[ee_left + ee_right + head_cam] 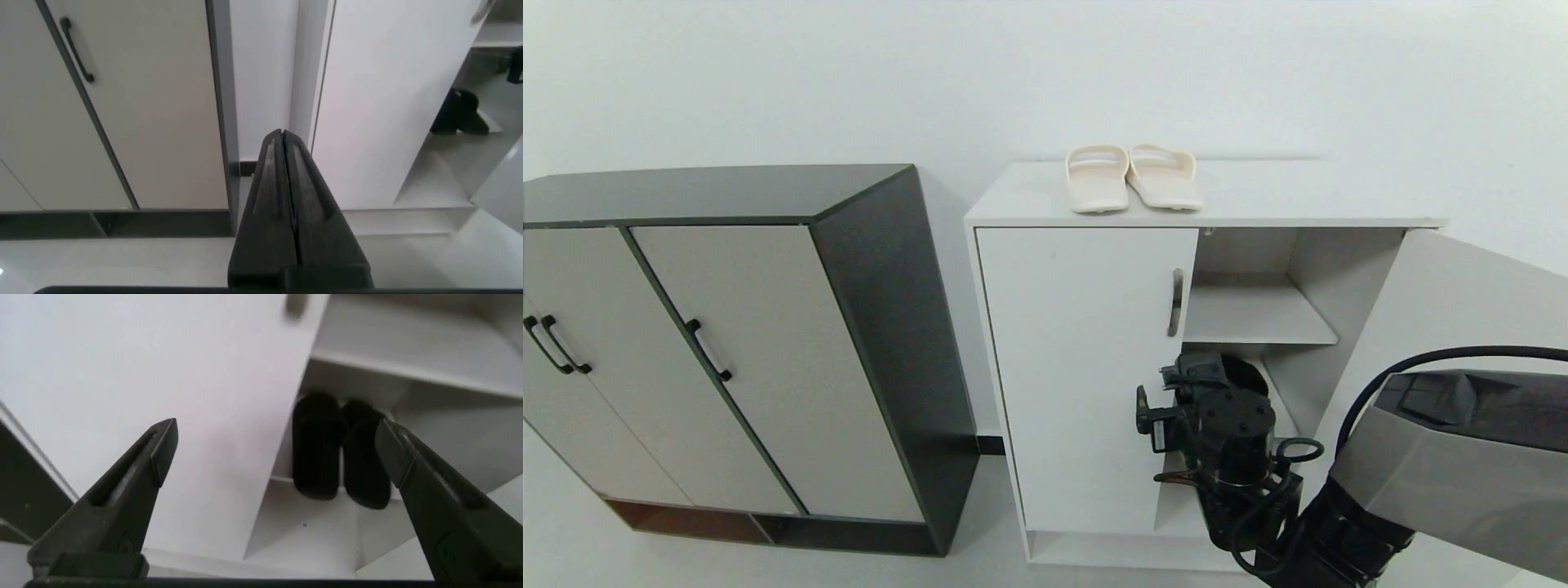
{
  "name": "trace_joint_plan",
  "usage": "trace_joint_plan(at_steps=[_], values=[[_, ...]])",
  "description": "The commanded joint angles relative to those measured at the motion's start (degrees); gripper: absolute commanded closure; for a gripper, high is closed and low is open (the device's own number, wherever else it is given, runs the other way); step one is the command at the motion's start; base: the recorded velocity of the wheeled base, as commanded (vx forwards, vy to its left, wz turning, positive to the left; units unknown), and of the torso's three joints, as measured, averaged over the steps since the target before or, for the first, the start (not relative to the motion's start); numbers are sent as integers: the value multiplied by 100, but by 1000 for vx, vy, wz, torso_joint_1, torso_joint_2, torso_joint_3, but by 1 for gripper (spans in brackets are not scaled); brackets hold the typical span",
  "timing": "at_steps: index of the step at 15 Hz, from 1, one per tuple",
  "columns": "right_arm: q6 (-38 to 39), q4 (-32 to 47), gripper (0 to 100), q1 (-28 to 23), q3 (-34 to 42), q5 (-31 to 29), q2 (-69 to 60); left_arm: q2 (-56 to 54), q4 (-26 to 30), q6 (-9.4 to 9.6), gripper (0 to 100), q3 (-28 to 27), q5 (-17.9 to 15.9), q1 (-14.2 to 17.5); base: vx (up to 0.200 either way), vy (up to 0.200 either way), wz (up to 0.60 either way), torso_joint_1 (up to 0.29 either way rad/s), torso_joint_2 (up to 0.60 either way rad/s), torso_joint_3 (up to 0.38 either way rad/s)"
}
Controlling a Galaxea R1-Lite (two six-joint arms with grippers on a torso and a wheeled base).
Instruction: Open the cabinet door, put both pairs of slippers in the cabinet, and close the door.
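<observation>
Head camera high, looking down on white cabinet, left wrist low near floor, right wrist close in (all share its open side)

Plain white is covering the cabinet all over: door, shelves and top. Its handle is reading as grey metal. The cream slippers on top are carrying no pattern. The black slippers inside are showing solid black. The dark cabinet alongside is wearing a black frame and top, with plain beige-grey doors and black handles; its bottom cubby is showing reddish brown. The wall is looking flat off-white. The left end effector and right end effector are both showing matte black.
</observation>
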Motion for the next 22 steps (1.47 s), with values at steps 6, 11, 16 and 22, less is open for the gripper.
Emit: trace_joint_plan(at_steps=[6, 11, 16, 22], values=[[-2, -6, 0, 1, 10, 0, 12, 1, 2, -1, 100, 0, 1, -1, 0, 0, 0, 168, -481, -316], [-2, -6, 0, 1, 54, 8, 12, 1, 2, -1, 100, 0, 1, -1, 0, 0, 0, 204, -513, -314], [7, -15, 0, -61, 54, 114, 3, 1, 2, 16, 100, 0, 1, -1, 0, 0, 0, 229, -545, -313], [-204, -780, 0, -34, 344, 536, -6, 1, 2, -1, 100, 0, 1, -1, 0, 0, 0, 104, -219, -124]])
